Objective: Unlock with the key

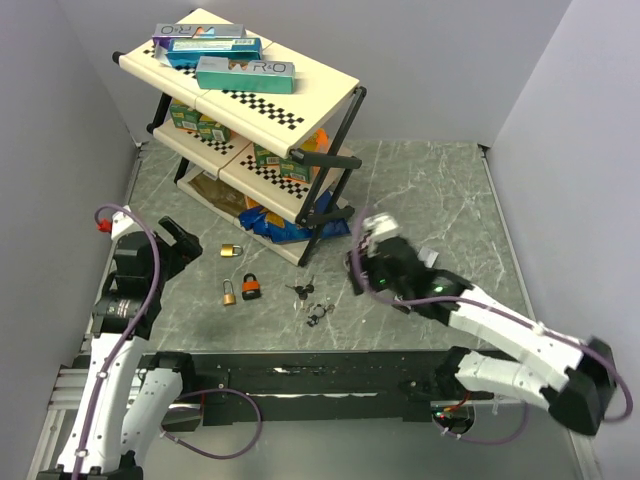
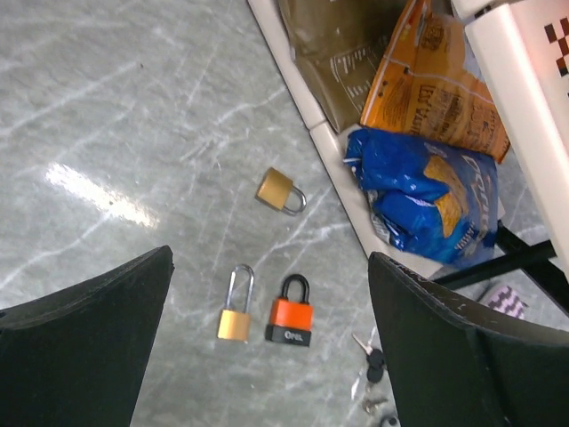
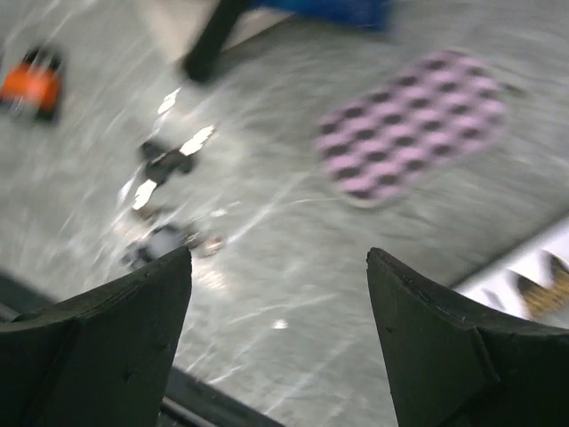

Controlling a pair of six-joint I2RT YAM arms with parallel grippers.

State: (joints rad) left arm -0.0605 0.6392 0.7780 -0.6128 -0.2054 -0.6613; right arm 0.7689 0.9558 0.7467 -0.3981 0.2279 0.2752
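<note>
The key [image 1: 300,290], with a black head, lies on the grey desk [image 1: 430,200] near the middle, just right of the orange padlock [image 1: 250,288] and close to the foot of the shelf rack [image 1: 330,75]. A second small bunch of keys [image 1: 318,315] is a little nearer to the arms. I judge the task as not begun: no key is picked up and no key is in a lock. The orange padlock and the two brass padlocks, one [image 1: 230,292] touching or almost touching its left side and one [image 1: 231,248] farther away, all seem to have the shackle down. What is left is everything: to take a key, hold a lock, put the key in and turn. The left gripper [image 1: 185,240] hangs over the left of the desk with its fingers wide apart and holding nothing. The right gripper [image 3: 277,258] is right of the keys, also spread and with nothing between the fingers; its own view is blurred. About writing: a teal box [image 1: 245,72] on the top shelf shows big letters, something like "R·O", and the orange padlock has a small white word on its black base that I cannot read.
</note>
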